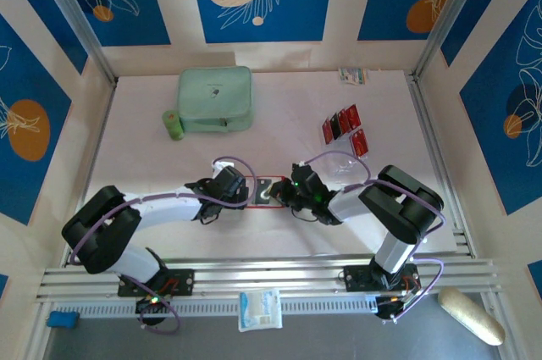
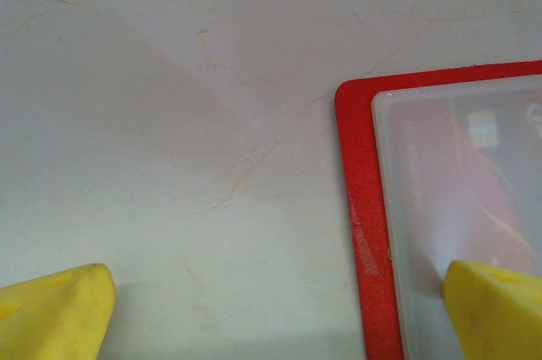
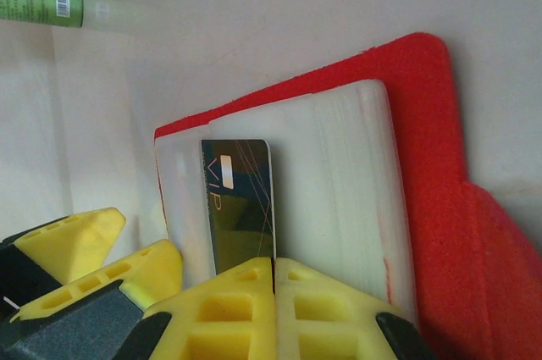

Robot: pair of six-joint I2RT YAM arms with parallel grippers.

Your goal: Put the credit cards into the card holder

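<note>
The red card holder (image 1: 269, 191) lies open on the table between my two grippers, its clear sleeves (image 3: 339, 191) facing up. My right gripper (image 3: 273, 263) is shut on a credit card (image 3: 240, 203) with a dark face marked "VIP". The card lies on the sleeves. My left gripper (image 2: 275, 309) is open at the holder's left edge (image 2: 364, 207). One of its yellow fingertips (image 2: 495, 305) is over the clear sleeve and the other (image 2: 51, 309) is over bare table. More red credit cards (image 1: 340, 123) lie at the back right.
A mint-green case (image 1: 215, 99) sits at the back centre with a green bottle (image 1: 173, 125) lying at its left. A small packet (image 1: 352, 75) lies by the back wall. A white packet (image 1: 259, 309) lies on the front rail between the arm bases.
</note>
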